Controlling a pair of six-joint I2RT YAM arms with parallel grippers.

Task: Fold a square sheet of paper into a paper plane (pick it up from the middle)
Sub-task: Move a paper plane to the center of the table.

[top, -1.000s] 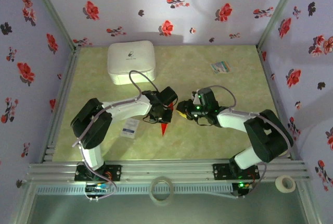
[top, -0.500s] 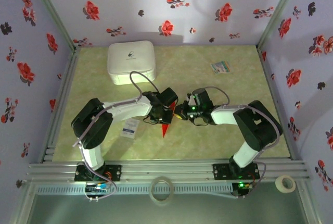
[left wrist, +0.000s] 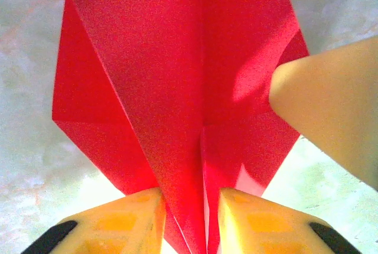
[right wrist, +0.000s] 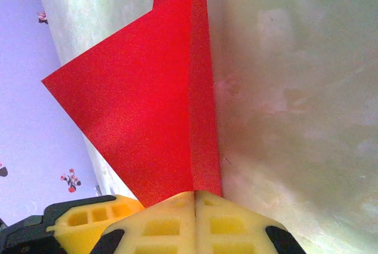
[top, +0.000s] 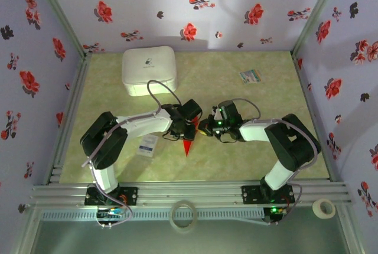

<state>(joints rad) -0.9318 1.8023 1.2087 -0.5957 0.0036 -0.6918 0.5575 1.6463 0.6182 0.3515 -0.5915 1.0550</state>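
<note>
the paper plane (left wrist: 177,88) loosely between left gripper's fingers at keel, clamped by right gripper (right wrist: 195,197) at edge

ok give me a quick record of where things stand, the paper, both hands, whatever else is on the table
paper plane: red, partly folded, centre crease raised, pointed tip toward the near edge
left hand: fingers on either side of the centre crease; grip open
right hand: fingers shut on a raised fold of the paper plane
meeting point: both hands at mid-table
white box: far left, apart from the arms
white packet: flat, beside the left arm
multicoloured card: far right, untouched
</note>
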